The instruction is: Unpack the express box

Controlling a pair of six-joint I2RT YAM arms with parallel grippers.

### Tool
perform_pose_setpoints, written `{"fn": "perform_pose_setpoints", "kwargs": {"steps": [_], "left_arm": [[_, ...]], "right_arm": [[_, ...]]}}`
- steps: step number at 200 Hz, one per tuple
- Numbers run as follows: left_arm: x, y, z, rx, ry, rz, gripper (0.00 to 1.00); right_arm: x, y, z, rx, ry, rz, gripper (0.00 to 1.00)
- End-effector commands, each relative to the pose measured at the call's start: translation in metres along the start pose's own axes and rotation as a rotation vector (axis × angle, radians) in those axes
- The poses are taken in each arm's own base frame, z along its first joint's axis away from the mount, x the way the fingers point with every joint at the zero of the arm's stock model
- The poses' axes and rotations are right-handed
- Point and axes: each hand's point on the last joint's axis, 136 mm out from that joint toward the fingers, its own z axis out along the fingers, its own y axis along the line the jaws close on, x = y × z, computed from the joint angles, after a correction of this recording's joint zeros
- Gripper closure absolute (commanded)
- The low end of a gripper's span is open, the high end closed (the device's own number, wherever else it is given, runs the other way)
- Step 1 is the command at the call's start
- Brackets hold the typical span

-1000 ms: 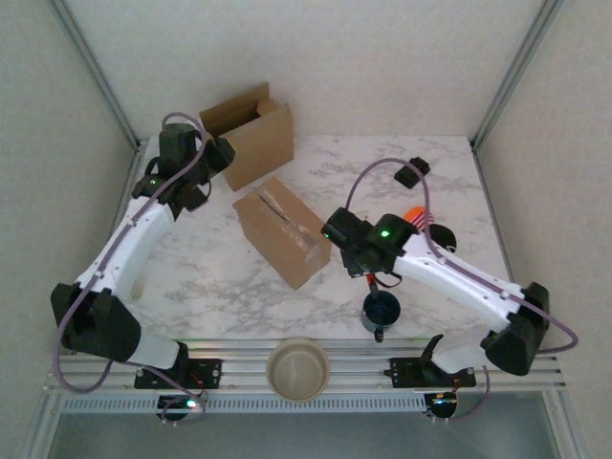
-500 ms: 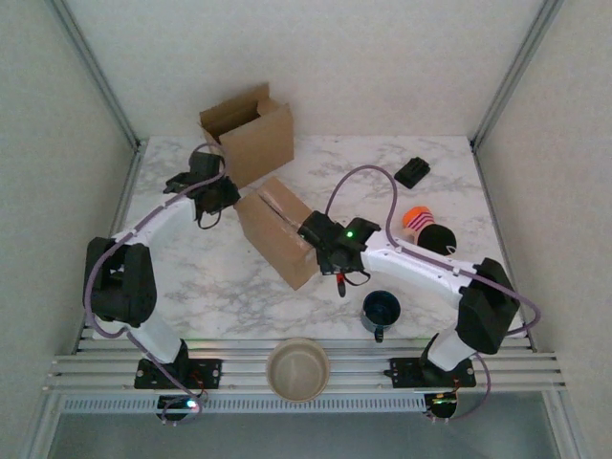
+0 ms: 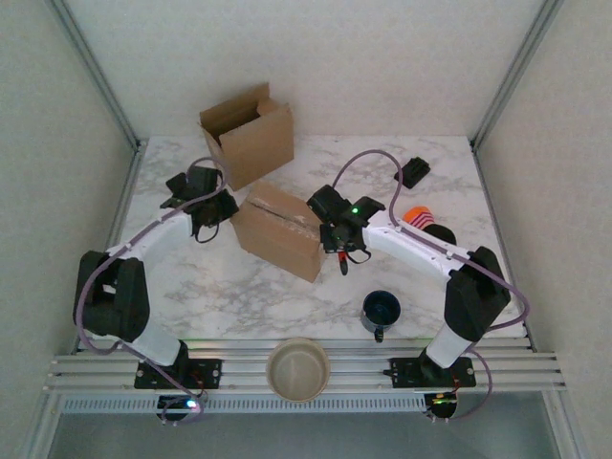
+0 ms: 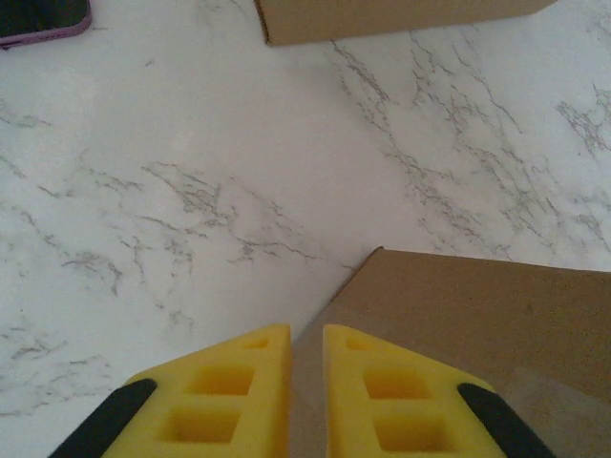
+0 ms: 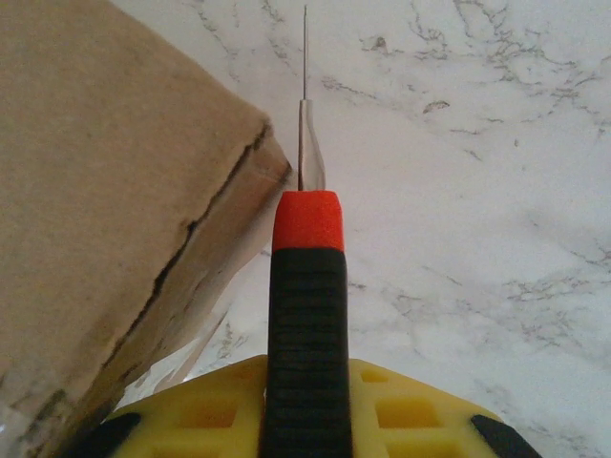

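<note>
Cardboard box (image 3: 277,229), brown, taped shut, sits in the middle of the white marble table (image 3: 220,287). Right gripper (image 5: 305,382) clamps red-and-black-handled utility knife (image 5: 305,277), blade just beside box corner, likely to slit tape. Left gripper (image 4: 305,334), fingers nearly together and empty, at opposite end, probably bracing it.

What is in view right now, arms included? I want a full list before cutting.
taped box: 1, brown, table centre, between the grippers
open box: 1, brown, far left
cutter: 1, black handle with red tip, blade out beside the taped box's corner
mug: 1, dark blue, near right
bowl: 1, beige, near edge between the arm bases
striped toy: 1, orange and black, right
small item: 1, black, far right
table: 1, white marble
left gripper: 1, yellow fingers almost together, at the taped box's corner
right gripper: 1, yellow fingers, shut on the cutter
</note>
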Motion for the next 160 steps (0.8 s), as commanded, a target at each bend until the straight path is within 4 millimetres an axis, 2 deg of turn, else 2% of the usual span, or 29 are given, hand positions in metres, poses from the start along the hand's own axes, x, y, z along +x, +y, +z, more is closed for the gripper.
{"fn": "perform_pose_setpoints", "kwargs": {"steps": [1,31,55,73,94,115,120,135,144,153,156,160], "left_arm": [[0.019,-0.01,-0.005,0.044,0.043,0.0,0.83],[0.014,-0.007,-0.005,0.023,0.02,-0.003,0.65],[-0.002,-0.01,-0.007,0.0,-0.029,-0.001,0.51],[-0.021,-0.004,-0.012,-0.074,-0.09,-0.003,0.42],[-0.051,0.013,-0.032,-0.201,-0.205,-0.014,0.32],[-0.076,0.02,-0.069,-0.258,-0.343,-0.03,0.24],[-0.081,0.019,-0.079,-0.25,-0.37,-0.031,0.23],[-0.086,0.002,-0.104,-0.144,-0.424,0.002,0.19],[-0.081,-0.013,-0.115,-0.042,-0.429,0.036,0.15],[-0.072,-0.028,-0.124,0.067,-0.417,0.071,0.08],[-0.069,-0.033,-0.126,0.103,-0.409,0.083,0.02],[-0.064,-0.04,-0.129,0.15,-0.402,0.096,0.01]], "right_arm": [[-0.025,0.02,-0.006,-0.085,-0.069,-0.015,1.0],[-0.027,0.019,-0.005,-0.082,-0.071,-0.017,1.0],[-0.028,0.014,-0.006,-0.073,-0.077,-0.009,1.0],[-0.029,0.007,-0.01,-0.056,-0.085,-0.006,1.0],[-0.03,-0.006,-0.018,-0.024,-0.103,0.004,1.0],[-0.028,-0.02,-0.029,-0.007,-0.127,0.011,1.0],[-0.031,-0.032,-0.03,0.009,-0.132,0.034,1.0],[-0.029,-0.046,-0.037,0.027,-0.145,0.054,1.0],[-0.026,-0.053,-0.041,0.031,-0.153,0.064,1.0],[-0.024,-0.058,-0.045,0.026,-0.158,0.074,1.0],[-0.023,-0.06,-0.046,0.026,-0.159,0.075,1.0],[-0.022,-0.061,-0.047,0.023,-0.162,0.078,1.0]]}}
